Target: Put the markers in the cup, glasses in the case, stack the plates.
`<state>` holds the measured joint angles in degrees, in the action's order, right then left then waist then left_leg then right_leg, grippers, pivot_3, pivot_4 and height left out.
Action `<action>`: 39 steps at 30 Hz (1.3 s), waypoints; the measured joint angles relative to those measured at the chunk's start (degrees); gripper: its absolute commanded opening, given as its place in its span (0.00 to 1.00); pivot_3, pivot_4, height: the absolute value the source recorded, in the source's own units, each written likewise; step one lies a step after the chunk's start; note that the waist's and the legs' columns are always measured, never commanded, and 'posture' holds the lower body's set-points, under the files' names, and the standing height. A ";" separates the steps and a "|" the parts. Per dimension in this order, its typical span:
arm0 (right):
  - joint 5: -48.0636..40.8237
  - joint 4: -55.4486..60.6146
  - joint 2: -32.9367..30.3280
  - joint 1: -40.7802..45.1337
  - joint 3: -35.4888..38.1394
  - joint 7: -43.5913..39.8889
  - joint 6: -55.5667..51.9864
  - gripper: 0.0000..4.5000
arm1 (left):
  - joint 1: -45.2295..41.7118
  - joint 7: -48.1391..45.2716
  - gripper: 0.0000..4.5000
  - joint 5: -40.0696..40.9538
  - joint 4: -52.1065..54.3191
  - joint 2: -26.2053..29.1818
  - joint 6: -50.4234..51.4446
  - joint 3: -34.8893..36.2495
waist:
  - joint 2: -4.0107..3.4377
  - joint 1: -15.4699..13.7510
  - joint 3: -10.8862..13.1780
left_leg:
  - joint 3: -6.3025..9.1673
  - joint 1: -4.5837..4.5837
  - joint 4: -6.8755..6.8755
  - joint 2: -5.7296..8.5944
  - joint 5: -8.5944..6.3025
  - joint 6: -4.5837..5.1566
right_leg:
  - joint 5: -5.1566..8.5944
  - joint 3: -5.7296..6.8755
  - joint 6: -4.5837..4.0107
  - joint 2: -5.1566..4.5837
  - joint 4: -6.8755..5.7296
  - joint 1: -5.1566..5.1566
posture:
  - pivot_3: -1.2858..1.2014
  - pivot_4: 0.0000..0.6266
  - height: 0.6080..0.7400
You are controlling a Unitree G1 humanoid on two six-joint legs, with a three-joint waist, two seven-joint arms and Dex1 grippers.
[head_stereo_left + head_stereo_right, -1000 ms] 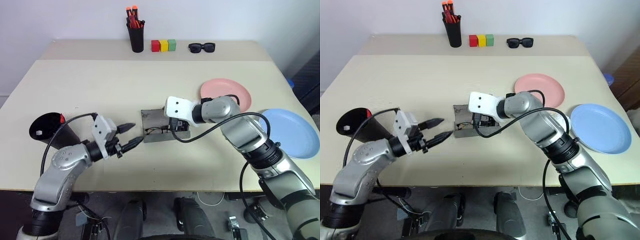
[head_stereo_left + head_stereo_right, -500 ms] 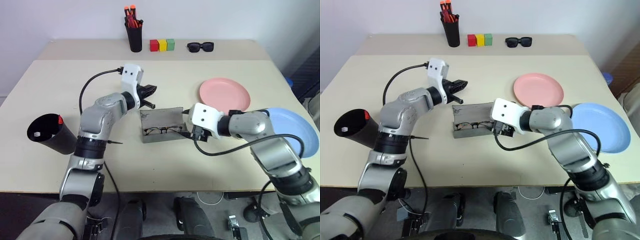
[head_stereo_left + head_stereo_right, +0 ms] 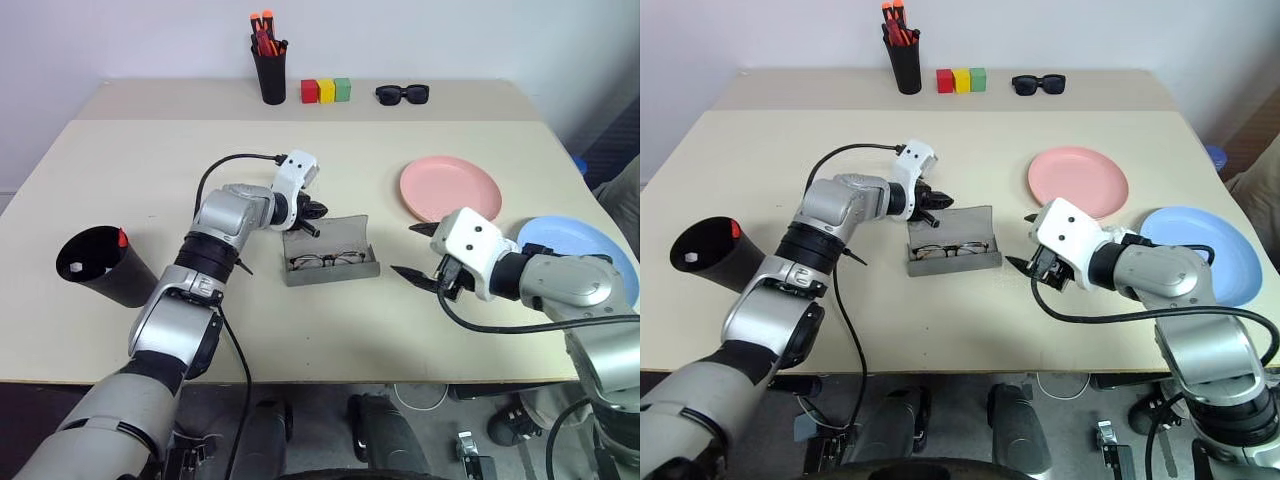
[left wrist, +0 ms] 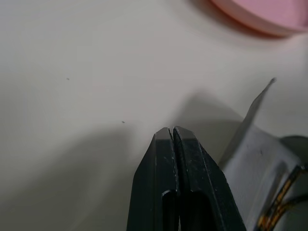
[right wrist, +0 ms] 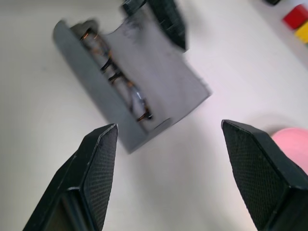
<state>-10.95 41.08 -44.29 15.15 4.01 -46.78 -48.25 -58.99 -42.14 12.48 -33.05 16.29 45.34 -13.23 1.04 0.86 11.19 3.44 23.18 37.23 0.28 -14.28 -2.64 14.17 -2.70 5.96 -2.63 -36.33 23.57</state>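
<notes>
Left gripper [image 3: 313, 217]: black fingers pressed together, empty, at the raised lid's back edge of the grey felt case [image 3: 330, 256]. Wire-framed glasses [image 3: 326, 260] lie inside. Right gripper [image 3: 418, 250]: spread wide, empty, near the case's right end.

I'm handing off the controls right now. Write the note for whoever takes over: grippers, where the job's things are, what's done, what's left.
Left gripper: shut, empty, at the raised lid of the case.
Right gripper: open, empty, just right of the case.
Glasses: lying inside the case, lid not closed.
Cup: standing upright at the table's left, with the red and white markers showing in its mouth.
Pink plate and blue plate: flat, apart, on the right.
Done: markers, glasses in.
Left: probably shut the lid; stack the plates.
</notes>
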 measured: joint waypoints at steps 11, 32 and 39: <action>-1.26 -4.72 -0.05 -0.47 0.62 3.40 1.67 0.77 | 13.74 -8.93 0.00 0.74 23.87 6.97 -0.26 -1.51 | -0.03 0.09 -0.02 | -0.05 -0.13 -0.01 -0.04 0.00 0.00 | 0.00 -0.09 -0.02 0.00 -0.02 -0.08 | 0.52 0.24 1.00; 10.65 -31.71 1.06 8.75 -9.50 13.96 10.45 0.77 | 38.01 -11.02 0.00 7.38 49.95 13.00 -13.49 4.15 | -0.04 -0.08 -0.02 | -0.17 -0.14 0.04 -0.07 0.00 0.00 | 0.10 -0.13 -0.21 -0.03 0.03 -0.10 | 0.52 0.24 1.00; 18.47 -47.74 4.42 13.93 -15.08 18.44 20.50 0.77 | 40.43 -10.75 0.00 13.39 54.19 10.63 -14.97 6.69 | -0.06 0.26 -0.02 | -0.21 -0.19 -0.01 -0.07 0.00 0.00 | 0.01 -0.16 -0.05 -0.01 0.01 -0.10 | 0.52 0.24 1.00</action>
<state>7.52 -6.66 -39.87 29.08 -11.06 -28.34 -27.75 -18.56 -52.89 25.87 21.14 26.91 30.37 -6.54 0.98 1.12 11.17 3.23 22.98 37.22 0.21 -14.28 -2.64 14.18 -2.86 5.91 -2.64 -36.32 23.47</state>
